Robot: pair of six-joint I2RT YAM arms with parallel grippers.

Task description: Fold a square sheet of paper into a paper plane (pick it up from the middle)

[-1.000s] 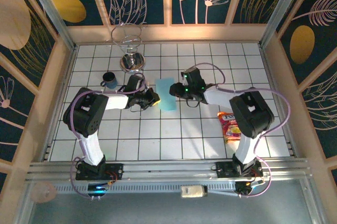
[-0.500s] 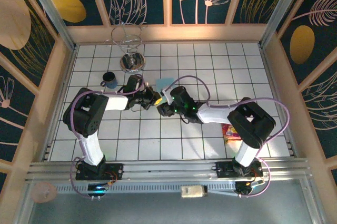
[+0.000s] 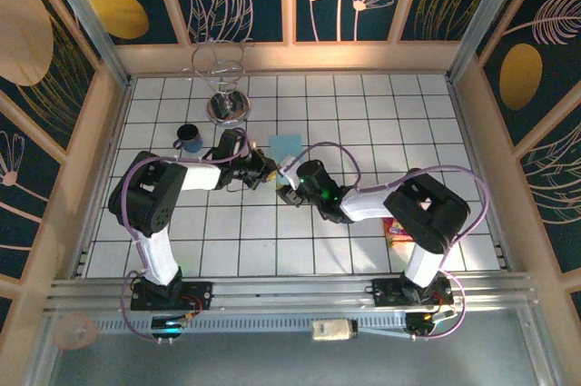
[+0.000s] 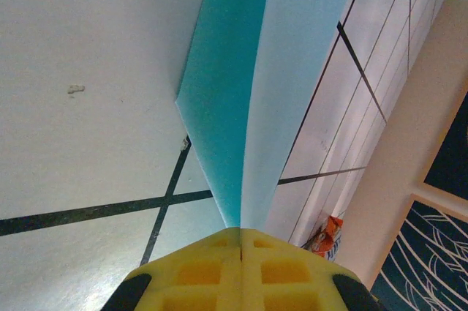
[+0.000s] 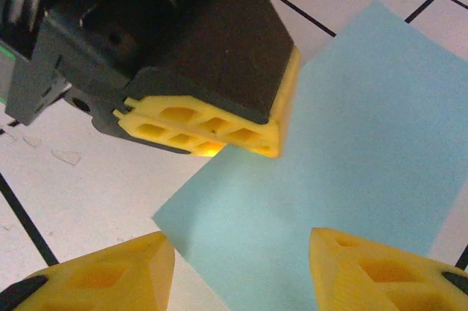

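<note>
We see left gripper (image 4: 240, 234) clamped on square sheet of paper (image 5: 365, 128), doubled at pinch, middle of table (image 3: 227, 232). Right gripper (image 5: 241, 252) half open, empty, over sheet edge. We judge early stage: no plane shape, most folds left.

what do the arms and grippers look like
The left arm and right arm have black joint housings, white links and lilac cables looping alongside. The left gripper and right gripper have black bodies and yellow fingers with hollow cells. Green lights glow on the right wrist.
</note>
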